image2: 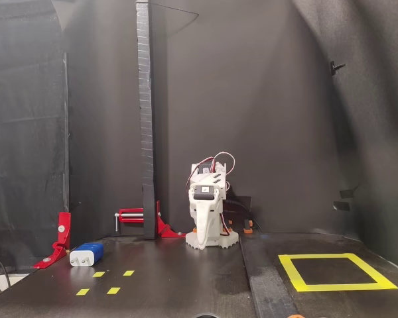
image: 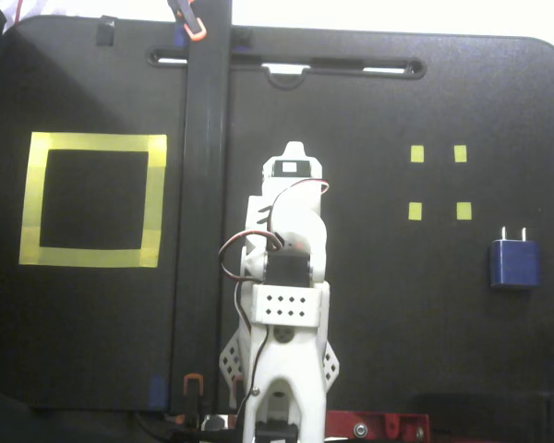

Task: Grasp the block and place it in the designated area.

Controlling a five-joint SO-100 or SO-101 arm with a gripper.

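Gripper [image2: 203, 233] looks closed only from the front; overhead shows block [image: 514, 263] prongs.

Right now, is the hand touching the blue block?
Apart. In a fixed view from above, the block lies alone at the right of the table, with bare black surface between it and the folded arm.

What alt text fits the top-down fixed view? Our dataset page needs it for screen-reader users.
A white robot arm sits folded at the bottom centre of a black table. A dark-blue block lies at the right; a large yellow-taped square is at the left. Four small yellow tape marks lie between the arm and the block.
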